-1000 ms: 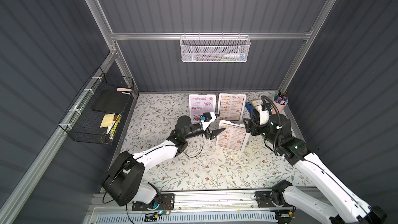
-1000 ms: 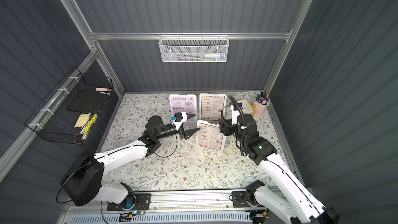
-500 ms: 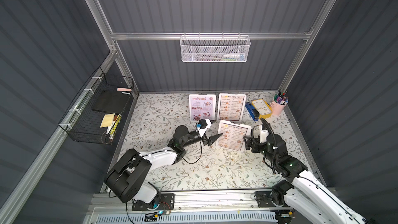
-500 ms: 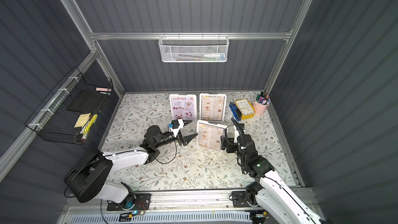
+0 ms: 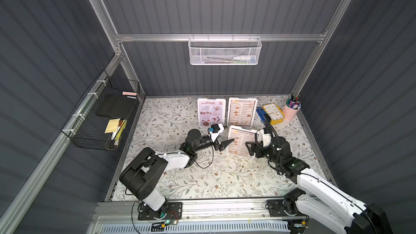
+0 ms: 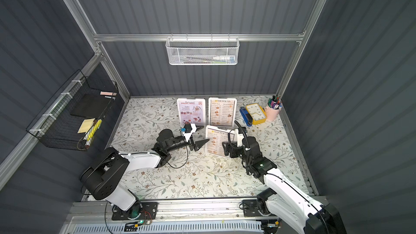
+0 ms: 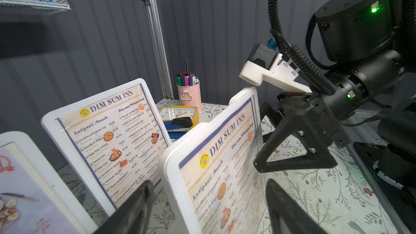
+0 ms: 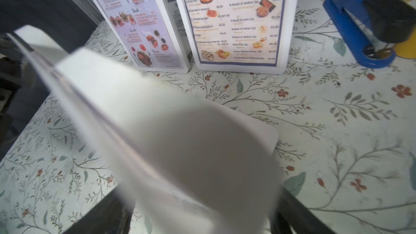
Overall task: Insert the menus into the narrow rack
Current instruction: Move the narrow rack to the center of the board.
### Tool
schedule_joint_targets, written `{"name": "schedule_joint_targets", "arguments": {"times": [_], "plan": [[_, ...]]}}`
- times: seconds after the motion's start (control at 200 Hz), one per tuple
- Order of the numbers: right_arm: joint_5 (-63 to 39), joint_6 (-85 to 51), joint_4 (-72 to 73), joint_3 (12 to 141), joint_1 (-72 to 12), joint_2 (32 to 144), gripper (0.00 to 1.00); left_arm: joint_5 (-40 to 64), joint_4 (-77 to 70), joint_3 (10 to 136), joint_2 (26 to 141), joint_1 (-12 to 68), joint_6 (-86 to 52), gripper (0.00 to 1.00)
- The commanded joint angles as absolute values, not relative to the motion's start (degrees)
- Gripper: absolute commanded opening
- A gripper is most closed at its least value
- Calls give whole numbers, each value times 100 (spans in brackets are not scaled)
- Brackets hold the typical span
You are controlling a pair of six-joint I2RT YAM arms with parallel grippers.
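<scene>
On the left wall, a black wire basket (image 5: 85, 129) is mounted. The left gripper (image 5: 227, 134) is positioned well above the floral table (image 5: 180, 181), with its jaws spread wide and nothing clamped. In the left wrist view, the left edge of the near DIM SUM INN menu (image 7: 216, 176) is seen just ahead of its fingers (image 7: 139, 201). At the back of the table, the lavender menu (image 5: 211, 112) is stood upright. The far DIM SUM INN menu (image 5: 242, 111) is stood just beside it on the right. Above them, the narrow white mesh rack (image 5: 224, 51) is hung on the back rail, well apart from all three menus. The near menu is stood tilted on the table between the two grippers. The right gripper (image 7: 258, 136) is placed at that menu's right edge. Its jaws are spread wide to either side of the edge and are not clamped on it. Further right, a blue stapler (image 5: 262, 114), a yellow clock (image 5: 273, 113) and a pink cup (image 5: 291, 113) of pens are grouped in the back corner.
</scene>
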State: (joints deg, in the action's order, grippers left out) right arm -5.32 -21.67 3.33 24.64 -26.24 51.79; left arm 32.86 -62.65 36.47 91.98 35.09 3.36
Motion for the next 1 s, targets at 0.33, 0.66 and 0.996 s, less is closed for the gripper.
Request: {"name": "schedule_joint_targets", "arguments": {"times": [0.33,0.66,0.996], "plan": [[-1715,-1875,1569,2399,-2670,5875,63,2897,-6192,3221,8248,3069,3,79],[-2448,-1603,2214,2554,-2860,6599,15,1765,-5061,2799,6502,3032,-375,82],[-2911,-977,2308,3610,-4009,7683,5,541,-3336,2813,4662,3015,-1174,88]]}}
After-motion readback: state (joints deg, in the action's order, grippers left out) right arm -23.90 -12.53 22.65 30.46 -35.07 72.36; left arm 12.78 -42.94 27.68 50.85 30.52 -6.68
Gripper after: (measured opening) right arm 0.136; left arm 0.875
